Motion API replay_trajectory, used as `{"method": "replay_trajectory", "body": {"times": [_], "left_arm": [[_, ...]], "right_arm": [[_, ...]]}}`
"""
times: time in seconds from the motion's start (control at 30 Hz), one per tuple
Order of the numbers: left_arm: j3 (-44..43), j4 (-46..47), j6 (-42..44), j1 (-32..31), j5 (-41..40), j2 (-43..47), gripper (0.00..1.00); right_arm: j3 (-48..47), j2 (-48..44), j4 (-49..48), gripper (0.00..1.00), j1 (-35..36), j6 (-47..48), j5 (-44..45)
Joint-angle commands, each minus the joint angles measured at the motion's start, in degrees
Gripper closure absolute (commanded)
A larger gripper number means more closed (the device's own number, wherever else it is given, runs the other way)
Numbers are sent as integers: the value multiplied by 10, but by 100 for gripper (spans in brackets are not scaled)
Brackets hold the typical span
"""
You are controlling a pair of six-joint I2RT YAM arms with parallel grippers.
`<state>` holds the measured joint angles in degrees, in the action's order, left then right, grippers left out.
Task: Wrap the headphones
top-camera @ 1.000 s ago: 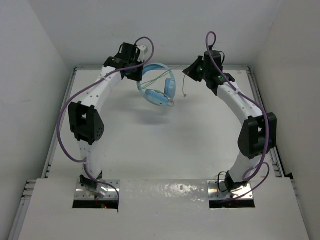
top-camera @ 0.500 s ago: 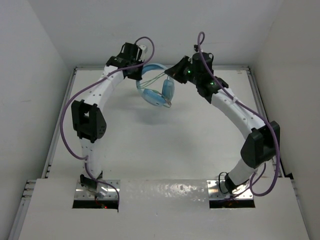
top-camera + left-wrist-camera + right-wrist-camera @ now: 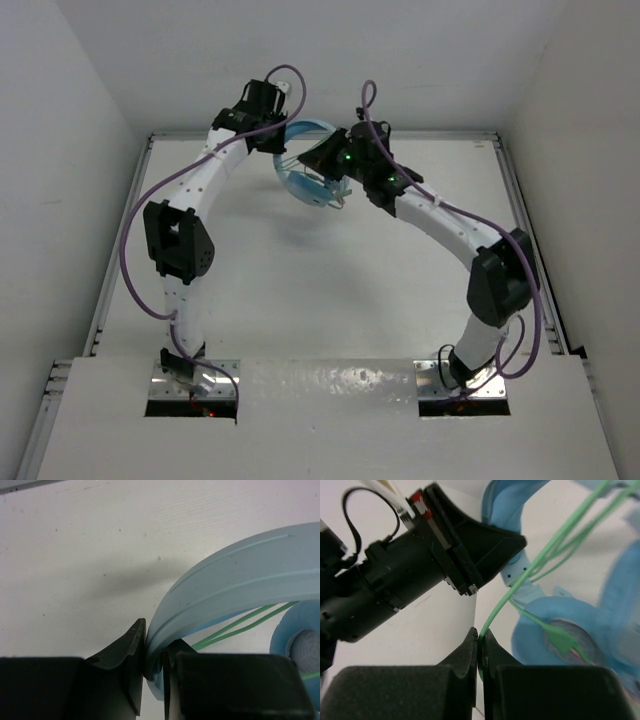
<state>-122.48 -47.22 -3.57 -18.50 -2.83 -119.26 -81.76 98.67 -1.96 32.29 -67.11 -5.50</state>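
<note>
The light blue headphones (image 3: 303,180) hang in the air at the back of the table, held between both arms. My left gripper (image 3: 154,652) is shut on the headband (image 3: 235,575), which arcs up to the right in the left wrist view. My right gripper (image 3: 480,641) is shut on the thin green cable (image 3: 540,560), right beside the headphones and the left gripper (image 3: 445,550). An ear cup (image 3: 560,635) with the green plug on it lies just beyond my right fingers. Cable strands (image 3: 240,622) cross under the headband.
White walls enclose the table (image 3: 300,290) on three sides. Thick purple arm cables (image 3: 140,260) loop beside each arm. The right arm (image 3: 440,215) reaches across the back middle, close to the left arm's wrist (image 3: 255,110).
My right gripper has swung left with the cable, from the back right to right against the headphones. The left gripper has kept its hold and lifted the headband slightly toward the back.
</note>
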Motion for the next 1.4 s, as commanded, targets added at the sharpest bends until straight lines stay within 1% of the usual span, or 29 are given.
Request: {"method": "replay_trajectory", "body": {"times": [0.0, 0.17, 0.3, 0.37, 0.43, 0.47, 0.5, 0.53, 0.57, 0.6, 0.73, 0.77, 0.87, 0.93, 0.97, 1.07, 1.17, 1.2, 1.27, 1.37], "left_arm": [[-29, 49, -47, 0, -19, 3, 100], [-30, 56, -42, 1, -37, 6, 100], [-31, 81, -23, 2, -77, 2, 100], [-32, 92, -4, 3, -91, -2, 100], [-29, 104, 8, 3, -112, 0, 100], [-22, 122, 24, 3, -121, 3, 100], [-15, 134, 31, 3, -140, 4, 100], [-10, 144, 37, 2, -153, 7, 100], [2, 168, 62, 2, -170, 10, 100], [0, 171, 65, 2, -186, 8, 100], [-12, 169, 67, 3, -182, 3, 100], [-14, 172, 67, 2, -183, 2, 100], [-24, 164, 62, 4, -185, -4, 100], [-29, 156, 52, 3, -172, -3, 100], [-29, 152, 45, 4, -163, -2, 100], [-43, 130, 12, 4, -115, -2, 100], [-79, 94, -16, 7, -90, -14, 100], [-85, 86, -28, 8, -85, -16, 100], [-84, 84, -41, 20, -50, -11, 100], [-84, 79, -77, 41, 8, 2, 100]], "right_arm": [[-48, 41, -60, 100, 51, -34, -37], [-64, 78, -59, 100, 76, -60, -31], [-70, 80, -60, 100, 82, -80, -52], [-77, 79, -63, 100, 82, -86, -86], [-104, 75, -49, 100, 82, -46, -94], [-120, 75, -6, 100, 82, -25, -90], [-153, 74, 17, 100, 82, 22, -82], [-168, 75, 68, 100, 82, 42, -75], [-183, 77, 89, 100, 82, 60, -60], [-196, 77, 105, 100, 82, 77, -51], [-190, 78, 83, 100, 82, 66, -55], [-204, 82, 83, 100, 82, 68, -64], [-234, 98, 112, 100, 82, 87, -52], [-224, 95, 95, 100, 82, 77, -50], [-196, 92, 79, 100, 82, 69, -50], [-136, 87, -45, 100, 84, 19, -61], [-139, 111, -86, 100, 94, -9, -86], [-139, 116, -119, 100, 96, -13, -106], [-126, 123, -150, 100, 106, 2, -111], [-85, 113, -143, 98, 108, 48, -66]]}}
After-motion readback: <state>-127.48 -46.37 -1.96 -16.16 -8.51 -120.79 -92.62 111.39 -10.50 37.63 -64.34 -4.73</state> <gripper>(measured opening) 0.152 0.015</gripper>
